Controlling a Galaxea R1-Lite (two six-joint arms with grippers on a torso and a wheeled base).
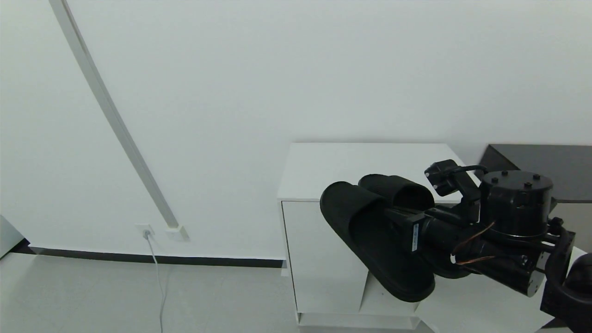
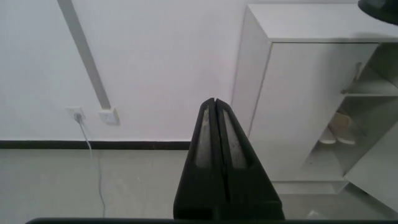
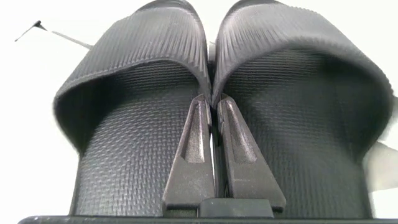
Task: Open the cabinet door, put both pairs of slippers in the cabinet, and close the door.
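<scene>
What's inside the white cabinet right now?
A pale pair of slippers sits below a shelf; the closed front panel of the cabinet hides the rest.

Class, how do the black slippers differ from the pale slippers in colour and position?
The black slippers are dark; the pale slippers are light. The black slippers hang in the right gripper outside the cabinet; the pale slippers rest inside it. Both are side-by-side pairs.

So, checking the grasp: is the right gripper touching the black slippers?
Touching. Right wrist view: the right gripper has one finger inside each of the black slippers, pinching their adjoining edges.
</scene>
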